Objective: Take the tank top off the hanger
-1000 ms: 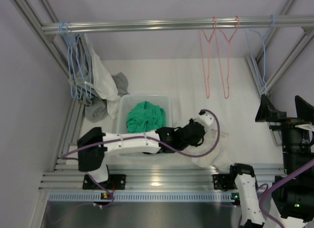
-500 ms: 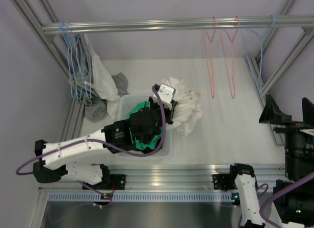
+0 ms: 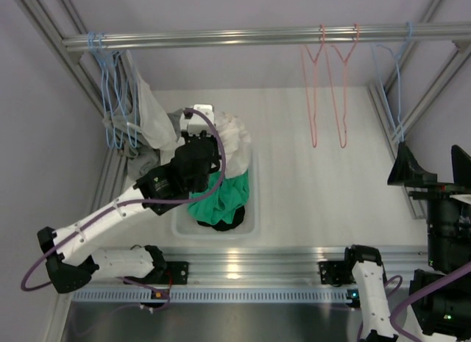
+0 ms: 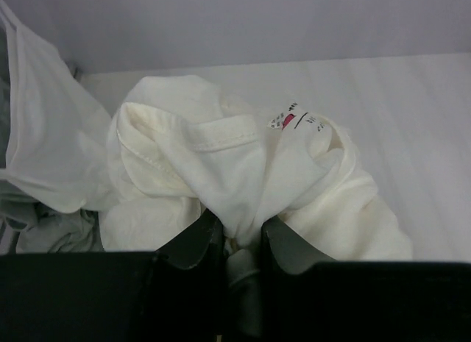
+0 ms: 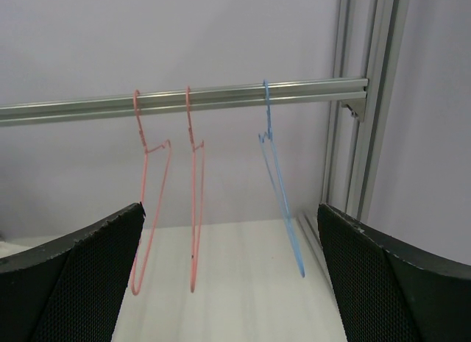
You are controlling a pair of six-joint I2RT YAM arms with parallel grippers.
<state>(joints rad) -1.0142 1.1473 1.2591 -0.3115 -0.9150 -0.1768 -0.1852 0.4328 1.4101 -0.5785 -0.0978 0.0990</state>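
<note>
The white tank top [image 3: 232, 140] hangs bunched from my left gripper [image 3: 210, 130] above the far end of the clear bin [image 3: 251, 218]. In the left wrist view the left gripper [image 4: 241, 235] is shut on a fold of the tank top [image 4: 221, 151], whose neck label [image 4: 294, 121] faces up. No hanger shows inside the garment. Two bare pink hangers [image 3: 313, 99] and a blue hanger [image 3: 394, 84] hang on the rail at the right. My right gripper [image 3: 407, 168] stays at the right edge. In its wrist view the right gripper [image 5: 229, 209] is open, facing the pink hangers [image 5: 151, 202].
Blue hangers [image 3: 110, 99] at the rail's left end carry a white garment [image 3: 151, 114] and a grey one [image 3: 143, 165]. A green garment [image 3: 221, 198] and a dark item [image 3: 221, 224] lie in the bin. Aluminium frame posts [image 3: 423, 99] flank both sides.
My left arm has swung from the bin's front right to its far left end, carrying the white tank top with it. The pink hangers sway slightly. The right arm barely moved.
</note>
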